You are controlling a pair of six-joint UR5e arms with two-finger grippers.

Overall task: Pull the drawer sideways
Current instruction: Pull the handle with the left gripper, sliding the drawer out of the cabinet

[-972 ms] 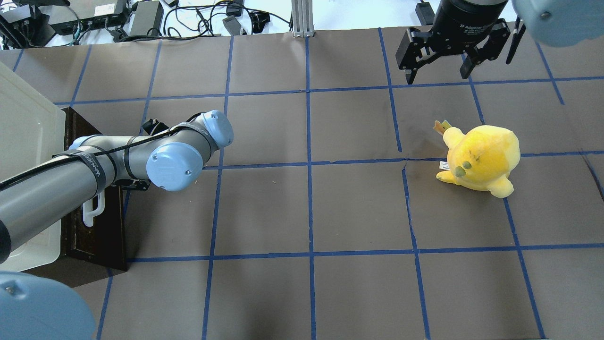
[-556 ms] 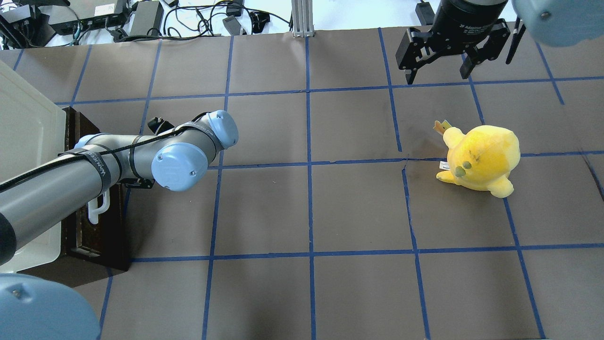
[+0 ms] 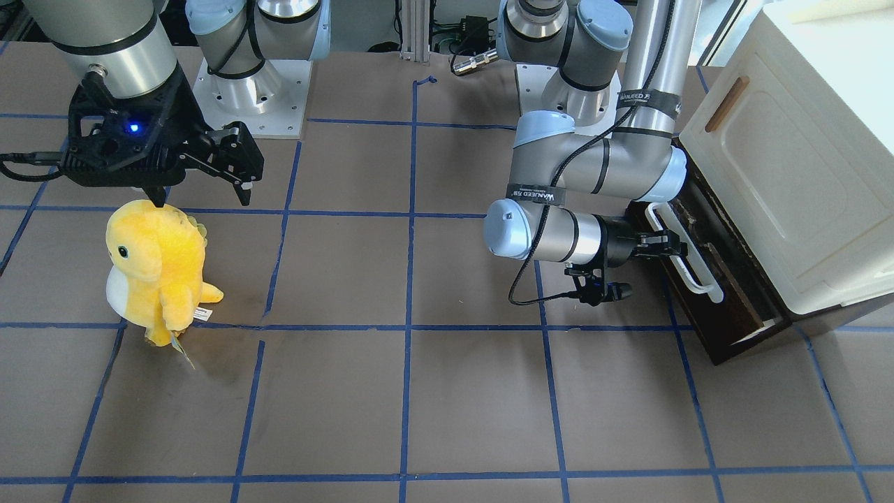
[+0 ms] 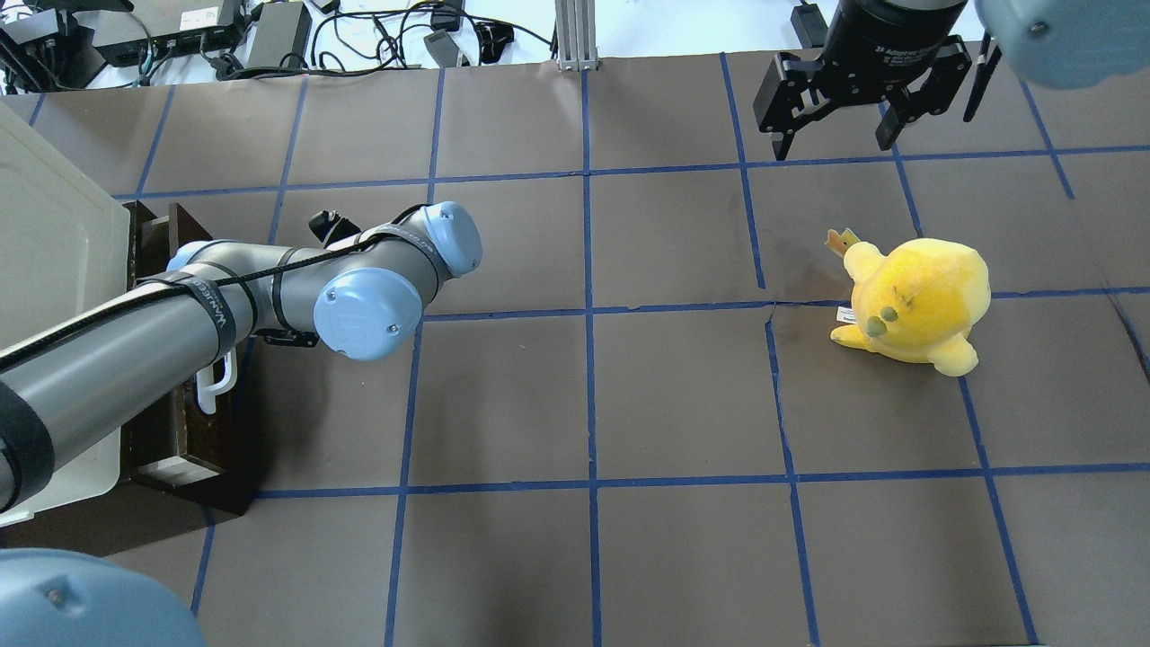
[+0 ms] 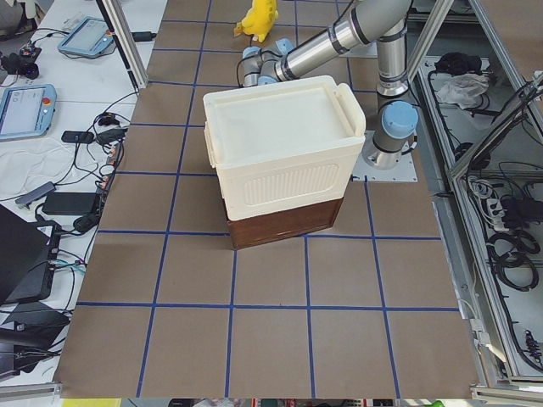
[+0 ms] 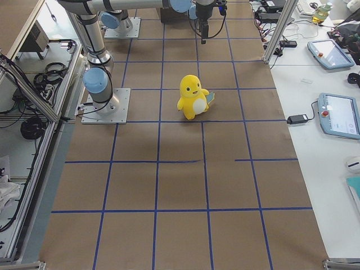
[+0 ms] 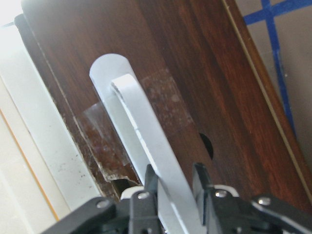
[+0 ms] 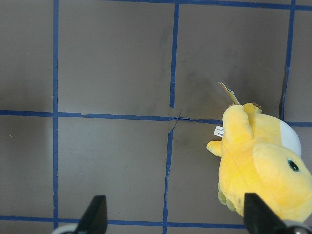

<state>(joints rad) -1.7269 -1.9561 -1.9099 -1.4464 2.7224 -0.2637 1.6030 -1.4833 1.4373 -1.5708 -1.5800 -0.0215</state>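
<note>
Standing by the rig right now; the left gripper (image 3: 662, 242) is pinched onto the long white loop handle (image 3: 683, 253) of the dark brown wooden drawer (image 3: 730, 300), fingers pressed against either side of the bar (the wrist camera shows it really clearly). The drawer sits at the bottom of the cream plastic cabinet (image 3: 789, 175) at the robot's left end of the brown paper-covered table (image 3: 419, 391); its front stands a little way out from the cabinet base, with a sliver of pale wood showing at one end. Over on the other side the right gripper (image 4: 833, 144) hangs spread wide with nothing in it, above the table; the yellow plush dinosaur toy (image 4: 916, 296) stands near it, not touching.
</note>
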